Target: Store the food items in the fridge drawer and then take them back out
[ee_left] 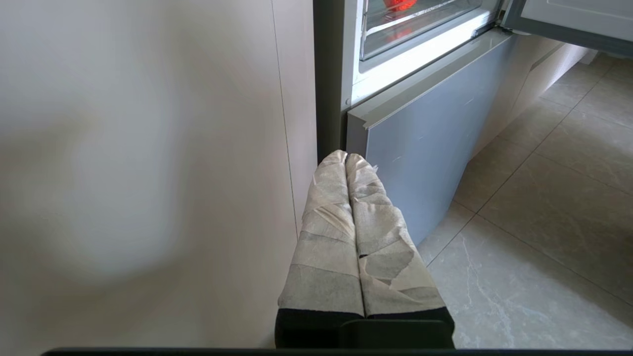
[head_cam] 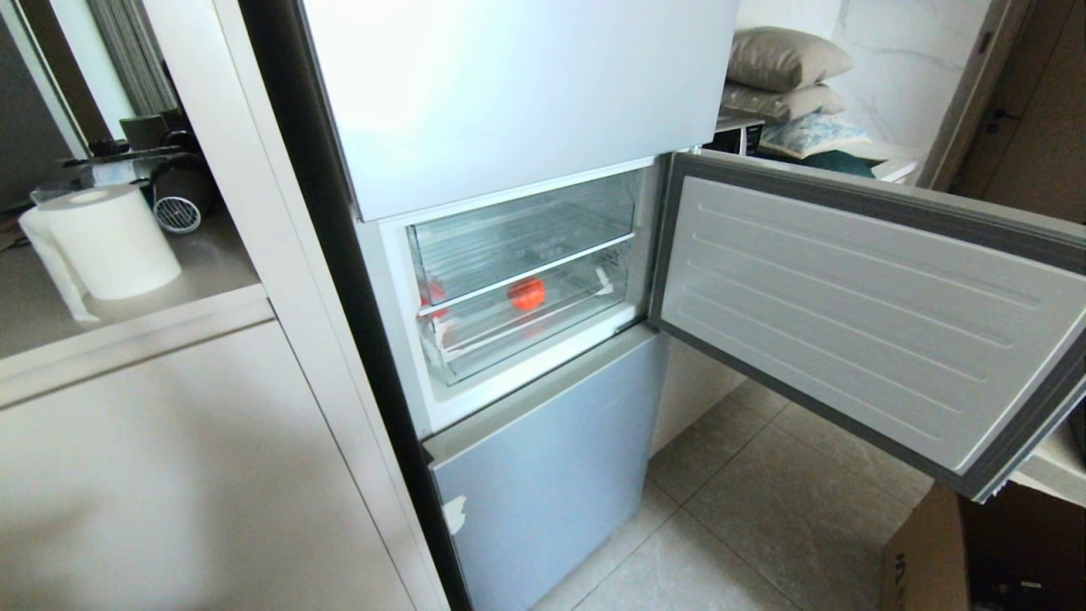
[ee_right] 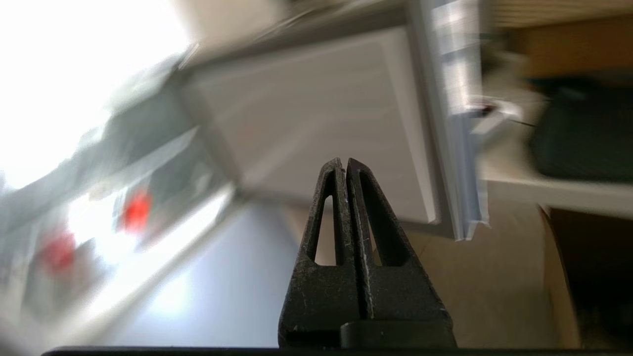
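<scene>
The fridge's middle compartment is open, with two clear plastic drawers stacked inside. The lower one, the fridge drawer (head_cam: 530, 335), is pushed in and has white tape at its right front corner. A round red fruit (head_cam: 527, 294) lies inside it, behind the clear front. A second red patch (head_cam: 431, 294) shows at the drawer's left end; I cannot tell whether it is fruit or a reflection. Neither arm is in the head view. My left gripper (ee_left: 346, 156), its fingers wrapped in tape, is shut and empty, low beside the cabinet. My right gripper (ee_right: 343, 161) is shut and empty, in front of the open door's inner face.
The open fridge door (head_cam: 848, 305) swings out to the right over the tiled floor (head_cam: 764, 509). A cardboard box (head_cam: 976, 552) stands under its outer corner. A paper towel roll (head_cam: 106, 242) sits on the shelf at left. The grey lower fridge door (head_cam: 543, 475) is closed.
</scene>
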